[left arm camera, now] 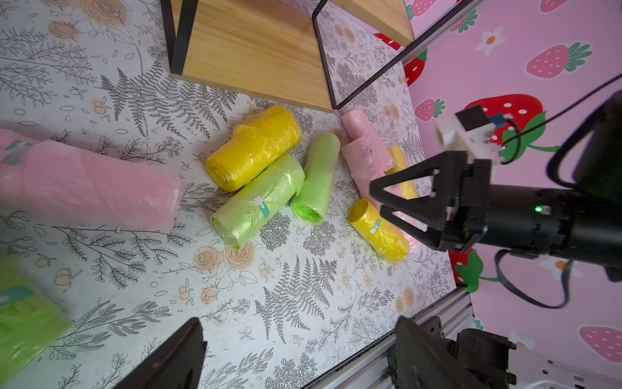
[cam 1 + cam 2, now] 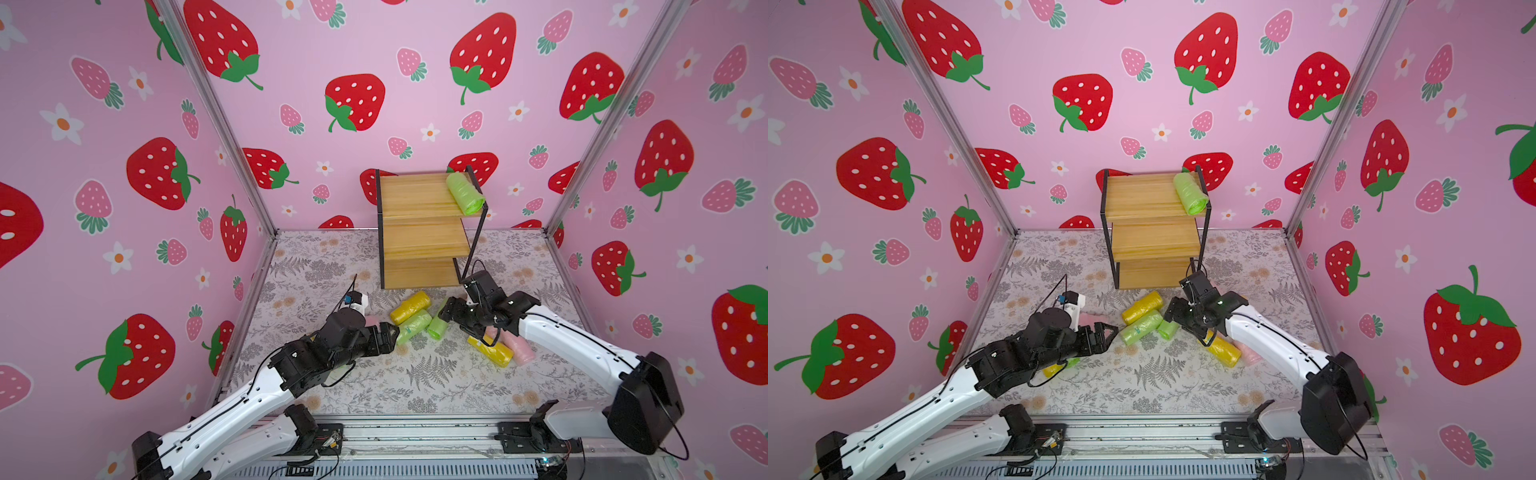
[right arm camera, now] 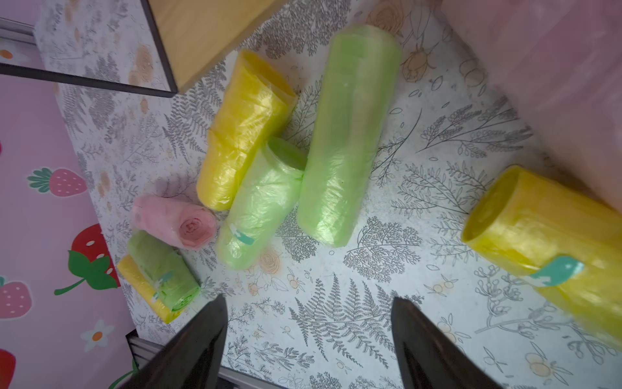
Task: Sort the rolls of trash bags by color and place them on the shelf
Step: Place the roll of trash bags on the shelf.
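**One green roll up top, the rest of the pile down on the table**

Hey, quick look at where you're at. Your shelf (image 2: 419,195) stands at the back of the flowery table (image 2: 415,386). A light green roll (image 2: 464,193) lies across the right end of its top board.

The other rolls I can see are on the table. Just in front of the shelf's bottom board there's a little cluster. A yellow roll (image 1: 254,148) lies side by side with a labelled green roll (image 1: 259,200), touching it. A plain green roll (image 1: 316,178) is butted up against that one.

To the right of the cluster, two pink rolls (image 1: 361,158) lie together, with a labelled yellow roll (image 1: 378,230) just beside them. On the left there's a single pink roll (image 3: 175,227). Next to it, another green roll (image 3: 161,269) sits on top of a yellow one.

Your left gripper (image 2: 392,332) is well above the table, pointing at the cluster from the left. In its wrist view the fingers (image 1: 178,357) are spread wide, with only tablecloth between them.

Your right gripper (image 2: 444,312) comes in from the other side, by the plain green roll. It's spread apart too, with bare table between the tips in its wrist view (image 3: 308,299). Neither one is pinching anything.
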`<state>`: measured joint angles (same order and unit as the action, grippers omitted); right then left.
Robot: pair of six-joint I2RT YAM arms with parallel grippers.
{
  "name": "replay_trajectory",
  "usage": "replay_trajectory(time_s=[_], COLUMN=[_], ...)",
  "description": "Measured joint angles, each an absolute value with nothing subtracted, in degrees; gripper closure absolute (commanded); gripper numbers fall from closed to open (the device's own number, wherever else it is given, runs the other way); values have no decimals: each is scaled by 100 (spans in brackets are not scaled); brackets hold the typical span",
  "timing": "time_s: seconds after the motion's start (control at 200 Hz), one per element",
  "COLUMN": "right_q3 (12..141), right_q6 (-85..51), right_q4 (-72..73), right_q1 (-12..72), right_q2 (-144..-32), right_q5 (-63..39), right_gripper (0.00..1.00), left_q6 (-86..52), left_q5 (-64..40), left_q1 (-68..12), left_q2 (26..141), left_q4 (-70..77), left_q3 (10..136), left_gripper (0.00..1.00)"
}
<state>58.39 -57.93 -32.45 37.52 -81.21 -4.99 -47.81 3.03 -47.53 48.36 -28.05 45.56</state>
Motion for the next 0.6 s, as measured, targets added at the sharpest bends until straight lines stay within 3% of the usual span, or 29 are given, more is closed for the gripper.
replay_trajectory(time_s=[0.6], right_q3=[6573], right_q6=[-5649], right_q4=[-2974], right_q1=[3756], right_q2=[-9819], right_q5=[-434], right_gripper=[30], left_q6=[-4941], left_q5=[362], left_q1=[-4768], left_q2=[4641], left_q4=[-2766], left_q3=[4449], left_gripper=[8])
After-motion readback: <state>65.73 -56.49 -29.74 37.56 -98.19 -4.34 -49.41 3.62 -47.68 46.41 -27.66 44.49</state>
